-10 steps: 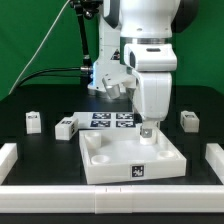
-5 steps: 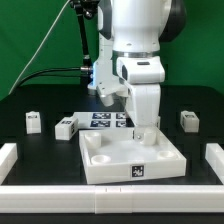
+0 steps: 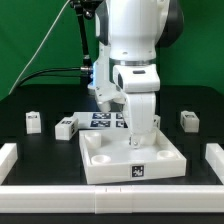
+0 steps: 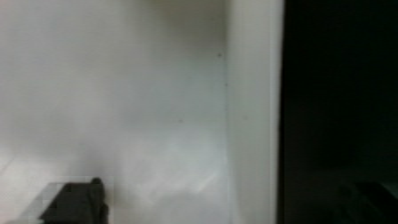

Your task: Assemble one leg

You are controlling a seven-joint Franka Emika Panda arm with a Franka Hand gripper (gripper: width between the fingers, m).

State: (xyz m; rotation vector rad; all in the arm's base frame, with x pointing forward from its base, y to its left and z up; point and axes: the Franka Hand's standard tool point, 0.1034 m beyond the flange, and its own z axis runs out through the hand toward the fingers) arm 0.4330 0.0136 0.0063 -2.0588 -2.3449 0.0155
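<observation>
Pincer [image 3: 137,141] shifted to the exterior view's left, straddling tray [image 3: 105,172] rim.

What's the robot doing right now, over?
Gripper down at far corner of the tray; open. Nearest loose leg sits aside, untouched. Nothing blocking seen.

Exterior view: bright, even light is falling from above; large white square plastic tray [image 3: 105,168] is glaring softly against matte black table [image 3: 50,150]. Wrist view is blurring heavily, one side dark.
</observation>
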